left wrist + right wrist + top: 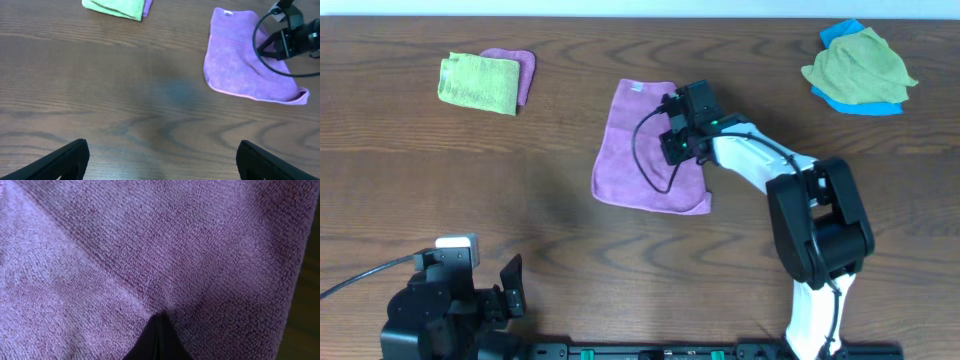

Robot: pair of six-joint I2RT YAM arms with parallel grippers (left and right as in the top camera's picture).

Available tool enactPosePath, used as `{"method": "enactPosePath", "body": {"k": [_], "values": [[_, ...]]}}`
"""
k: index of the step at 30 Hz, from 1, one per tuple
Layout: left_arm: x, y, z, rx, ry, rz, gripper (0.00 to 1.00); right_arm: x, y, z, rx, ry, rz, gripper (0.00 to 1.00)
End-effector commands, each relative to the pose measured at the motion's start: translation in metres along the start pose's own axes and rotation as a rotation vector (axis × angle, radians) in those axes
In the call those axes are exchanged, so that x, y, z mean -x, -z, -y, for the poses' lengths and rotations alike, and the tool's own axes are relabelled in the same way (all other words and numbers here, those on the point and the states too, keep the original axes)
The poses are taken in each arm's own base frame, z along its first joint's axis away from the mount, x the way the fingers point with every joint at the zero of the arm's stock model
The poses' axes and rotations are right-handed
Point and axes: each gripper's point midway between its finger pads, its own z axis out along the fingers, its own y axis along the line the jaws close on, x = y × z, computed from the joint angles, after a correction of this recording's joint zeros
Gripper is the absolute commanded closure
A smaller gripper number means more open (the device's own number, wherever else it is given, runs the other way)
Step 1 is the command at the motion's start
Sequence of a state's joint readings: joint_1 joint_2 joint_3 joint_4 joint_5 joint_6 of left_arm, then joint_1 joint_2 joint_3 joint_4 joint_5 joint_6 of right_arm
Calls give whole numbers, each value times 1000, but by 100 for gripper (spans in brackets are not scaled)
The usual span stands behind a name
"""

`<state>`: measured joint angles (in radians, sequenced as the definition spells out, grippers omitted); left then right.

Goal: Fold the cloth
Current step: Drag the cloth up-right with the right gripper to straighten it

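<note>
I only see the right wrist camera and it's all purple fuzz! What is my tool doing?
Observer: Your right tool is shut and on top of the lilac cloth, on its right side, mid-table.
Operator: Where's my other tool?
Observer: The left tool is open over bare table near the front edge, away from that cloth.
Operator: Any other cloths?
Observer: Yes. At the far left a green cloth lies on a purple one, and at the far right a second green cloth lies on a blue cloth.
</note>
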<state>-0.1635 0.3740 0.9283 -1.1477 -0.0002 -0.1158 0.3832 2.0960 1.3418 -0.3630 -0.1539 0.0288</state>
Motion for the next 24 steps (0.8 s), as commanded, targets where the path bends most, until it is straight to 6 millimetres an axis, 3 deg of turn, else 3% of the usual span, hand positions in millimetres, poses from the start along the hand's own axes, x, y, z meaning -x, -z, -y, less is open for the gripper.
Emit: {"method": "enactPosePath", "body": {"k": [1, 3, 10, 13, 17, 24], "values": [[4, 4, -1, 8, 9, 19, 5, -22, -10, 29, -83, -10, -68, 99], [5, 4, -1, 8, 9, 20, 5, -20, -11, 8, 32, 26, -62, 99], [7, 2, -1, 7, 9, 31, 5, -23, 5, -110, 523, 201, -32, 99], [6, 0, -1, 7, 9, 29, 5, -31, 9, -140, 588, 250, -47, 99], [6, 0, -1, 7, 9, 28, 5, -43, 7, -151, 576, 296, -79, 99], [4, -3, -1, 7, 9, 19, 5, -55, -7, -116, 363, 271, -155, 99]]}}
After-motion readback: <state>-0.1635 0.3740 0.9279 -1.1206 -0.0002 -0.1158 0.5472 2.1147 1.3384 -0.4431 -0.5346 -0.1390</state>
